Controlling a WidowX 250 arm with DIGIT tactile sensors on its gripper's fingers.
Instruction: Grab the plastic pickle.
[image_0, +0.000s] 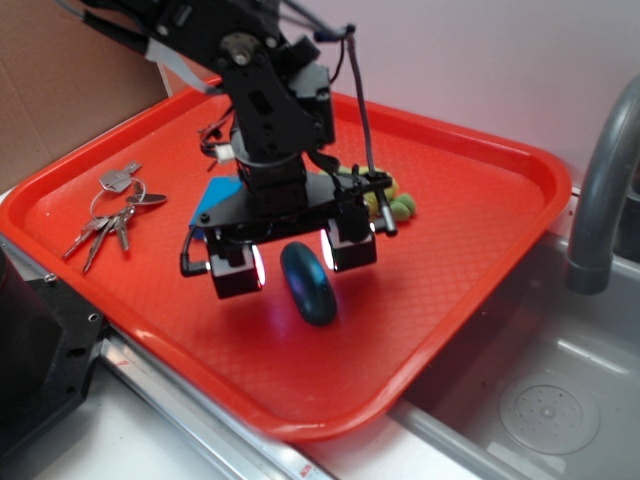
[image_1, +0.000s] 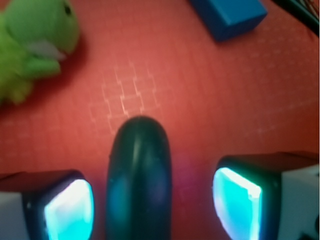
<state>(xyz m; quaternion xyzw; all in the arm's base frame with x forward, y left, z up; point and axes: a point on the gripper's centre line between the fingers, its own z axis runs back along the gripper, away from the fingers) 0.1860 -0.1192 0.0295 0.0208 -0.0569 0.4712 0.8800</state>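
Note:
The plastic pickle is a smooth dark teal capsule lying on the red tray. In the wrist view the pickle runs lengthwise between my two lit fingers. My gripper is open and lowered over it, one finger on each side. The left pad is close to the pickle; the right pad stands apart from it with red tray showing between. Neither pad is pressed on it.
A fuzzy green plush turtle lies beyond the gripper, also seen behind the arm. A blue block lies nearby. A bunch of keys lies at the tray's left. A sink with a grey faucet is at the right.

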